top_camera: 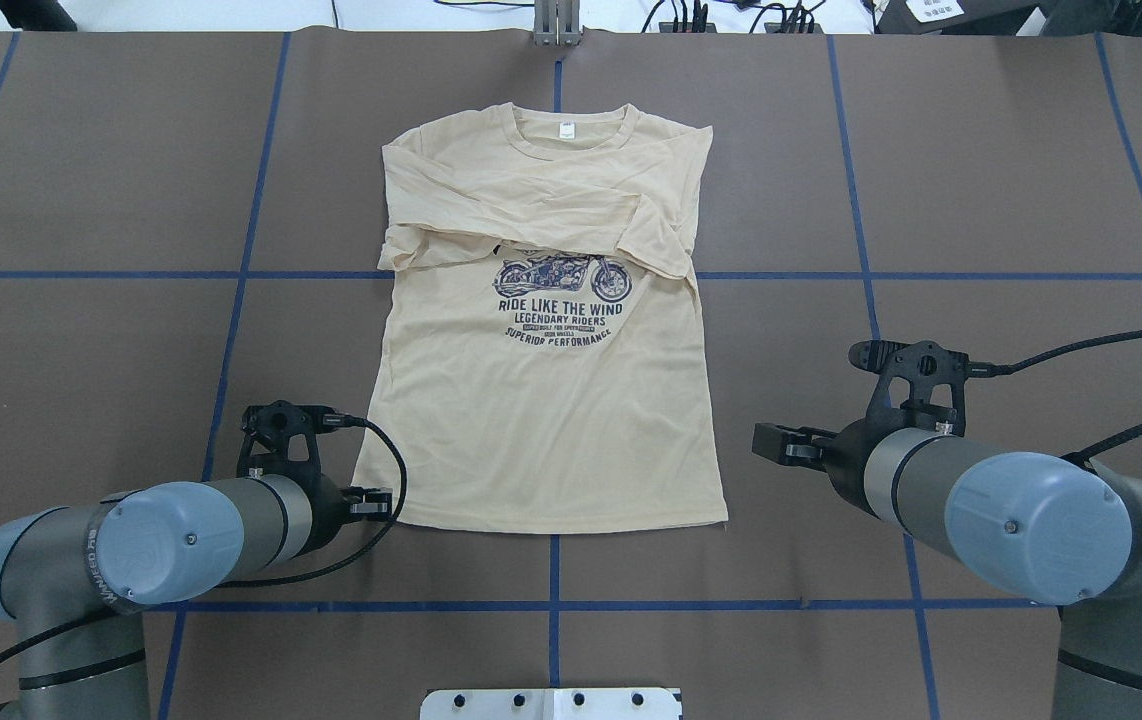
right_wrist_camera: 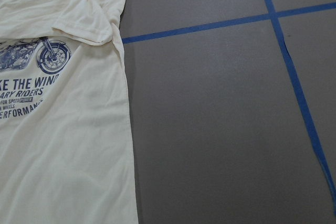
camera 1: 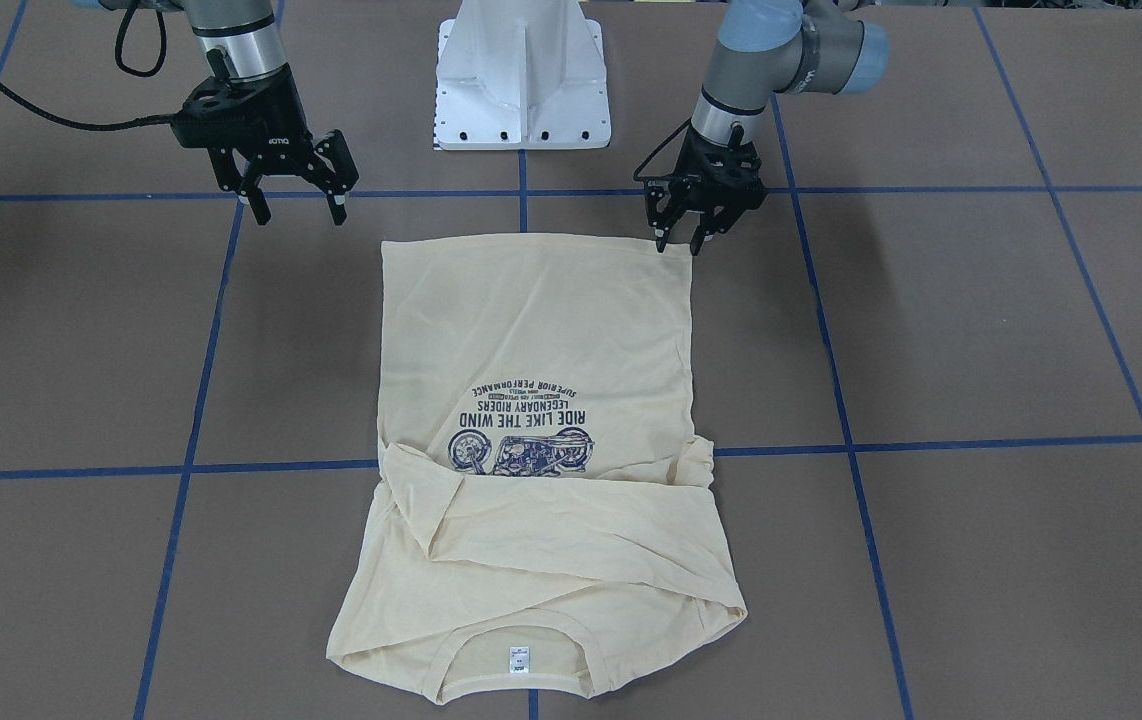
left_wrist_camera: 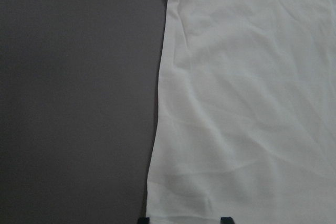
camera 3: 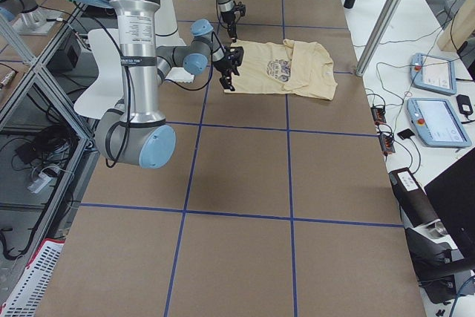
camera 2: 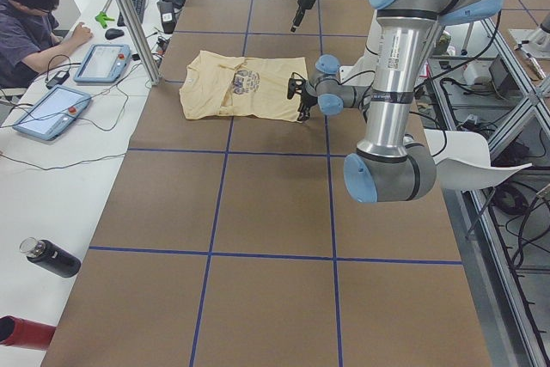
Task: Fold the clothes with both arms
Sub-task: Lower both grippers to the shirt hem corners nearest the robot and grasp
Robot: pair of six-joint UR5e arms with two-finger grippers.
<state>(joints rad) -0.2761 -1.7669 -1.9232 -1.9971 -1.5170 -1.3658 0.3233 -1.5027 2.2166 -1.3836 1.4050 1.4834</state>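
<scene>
T-shirt point(camera 1: 531, 330) lies flat on the table point(camera 1: 981, 330), hem end toward the robot, so left gripper point(camera 1: 679, 243) has jaws closing right at one hem corner, while right gripper point(camera 1: 299, 210), open, hangs wide of the other.

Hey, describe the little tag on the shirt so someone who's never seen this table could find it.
On the brown table with blue tape lines lies a cream T-shirt. At its collar, the end farthest from the robot, sits the tag. It is the only small white patch, unlike the navy motorcycle print further down the shirt.
</scene>
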